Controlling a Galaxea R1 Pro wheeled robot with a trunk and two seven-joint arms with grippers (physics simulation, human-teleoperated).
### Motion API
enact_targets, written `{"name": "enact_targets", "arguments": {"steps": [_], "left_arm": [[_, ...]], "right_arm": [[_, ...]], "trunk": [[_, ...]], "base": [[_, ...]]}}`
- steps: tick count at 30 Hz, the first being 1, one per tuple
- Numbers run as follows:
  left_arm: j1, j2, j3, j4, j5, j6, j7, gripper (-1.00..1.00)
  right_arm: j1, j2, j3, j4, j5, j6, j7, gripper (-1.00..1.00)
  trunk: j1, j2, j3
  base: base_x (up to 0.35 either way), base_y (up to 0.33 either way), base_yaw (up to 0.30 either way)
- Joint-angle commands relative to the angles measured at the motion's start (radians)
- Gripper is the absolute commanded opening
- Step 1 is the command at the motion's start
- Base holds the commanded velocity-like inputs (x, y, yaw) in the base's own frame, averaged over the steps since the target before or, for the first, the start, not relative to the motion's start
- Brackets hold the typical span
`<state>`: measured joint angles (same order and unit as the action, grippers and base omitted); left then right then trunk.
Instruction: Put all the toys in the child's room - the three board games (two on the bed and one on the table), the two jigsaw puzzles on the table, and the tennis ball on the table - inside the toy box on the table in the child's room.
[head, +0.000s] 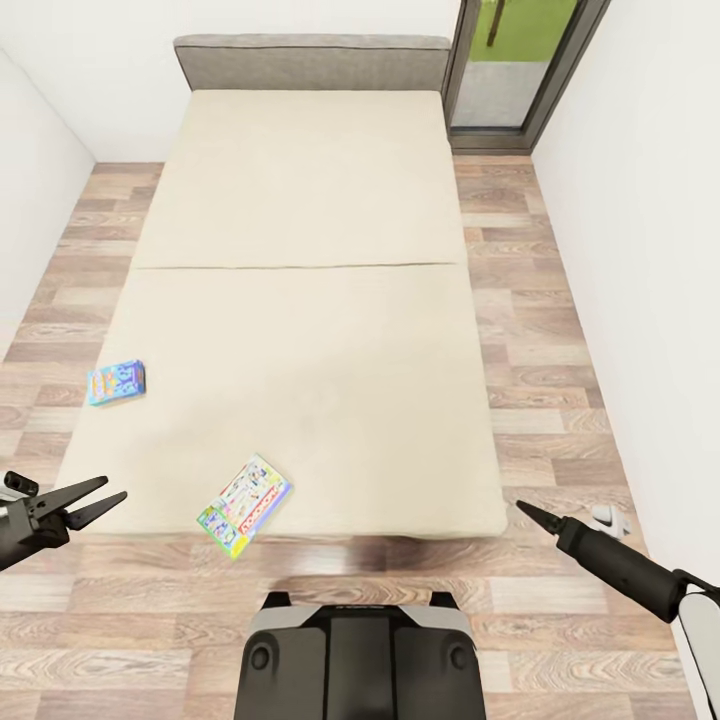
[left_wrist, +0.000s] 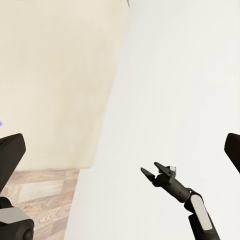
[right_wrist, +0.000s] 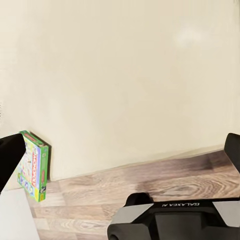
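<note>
The bed (head: 300, 300) fills the frame centre. The Monopoly box (head: 245, 505) lies at the bed's near edge, lower centre-left (overhanging slightly); the blue box (head: 116, 382) lies near the left edge. The left gripper (head: 88, 502), lower left, is spread and empty. The right gripper (head: 530, 515), lower right, is also spread.

- Lighting even and bright, shadows faint.
- Daylight enters at window (head: 515, 65).
- Soft dark reflection on floor (head: 560, 330) beneath bed (head: 300, 300) foot.
- Render slightly soft; no glare.
</note>
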<state>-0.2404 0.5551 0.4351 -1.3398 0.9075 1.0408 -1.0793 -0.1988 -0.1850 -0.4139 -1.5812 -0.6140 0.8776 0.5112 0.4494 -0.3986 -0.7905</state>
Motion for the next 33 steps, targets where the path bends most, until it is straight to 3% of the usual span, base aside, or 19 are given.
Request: {"name": "enact_targets", "arguments": {"steps": [1,33], "left_arm": [[0.000,0.000,0.001,0.000,-0.001,0.004,-0.003,1.00],[0.000,0.000,0.004,-0.001,-0.001,0.003,-0.004,1.00]], "right_arm": [[-0.001,0.001,-0.003,0.000,0.002,0.006,0.004,1.00],[-0.001,0.003,-0.007,0.000,0.001,0.006,0.004,1.00]], "trunk": [[0.001,-0.001,0.001],[0.001,-0.001,0.053]], "base": [[0.000,0.000,0.000],[0.000,0.000,0.000]]}}
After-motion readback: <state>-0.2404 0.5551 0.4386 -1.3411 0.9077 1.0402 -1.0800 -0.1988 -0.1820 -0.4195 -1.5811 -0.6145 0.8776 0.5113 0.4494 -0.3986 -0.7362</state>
